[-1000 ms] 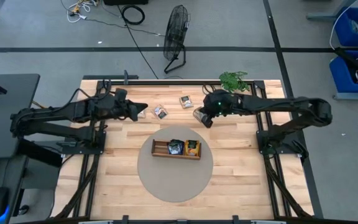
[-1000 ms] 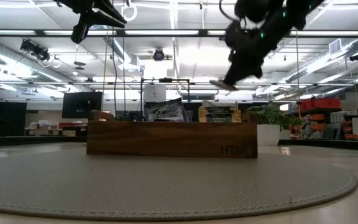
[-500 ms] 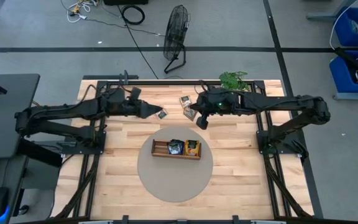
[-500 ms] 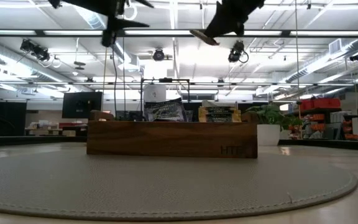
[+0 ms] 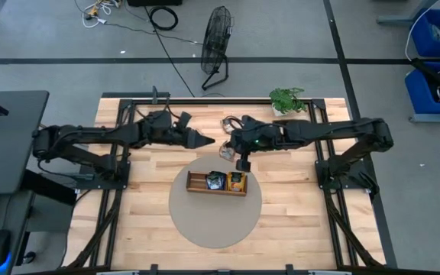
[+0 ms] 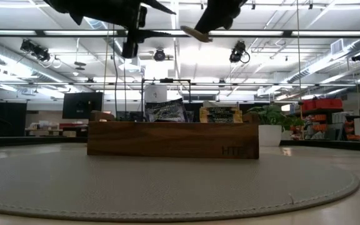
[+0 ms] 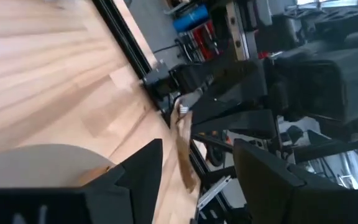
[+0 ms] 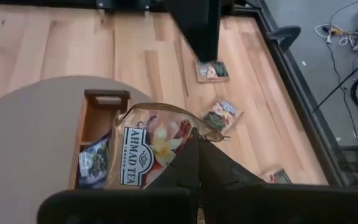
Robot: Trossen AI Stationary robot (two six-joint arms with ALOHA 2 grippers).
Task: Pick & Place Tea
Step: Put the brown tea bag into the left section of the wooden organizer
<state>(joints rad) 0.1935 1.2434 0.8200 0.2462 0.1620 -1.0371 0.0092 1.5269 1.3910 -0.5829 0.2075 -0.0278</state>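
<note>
Now closer to the long brown wooden compartment tray (image 5: pixel 216 182) than a second ago, the right gripper (image 8: pixel 194 144) pinches a white-and-brown square tea packet (image 8: pixel 151 147) above it. The left gripper (image 5: pixel 205 140), fingers spread, has advanced over the table; the loose packet it reached toward is hidden beneath it from above.

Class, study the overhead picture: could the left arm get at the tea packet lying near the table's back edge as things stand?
Probably yes: the left gripper is open, close beside that packet, with bare table between; the right gripper is nearer the tray.
</note>
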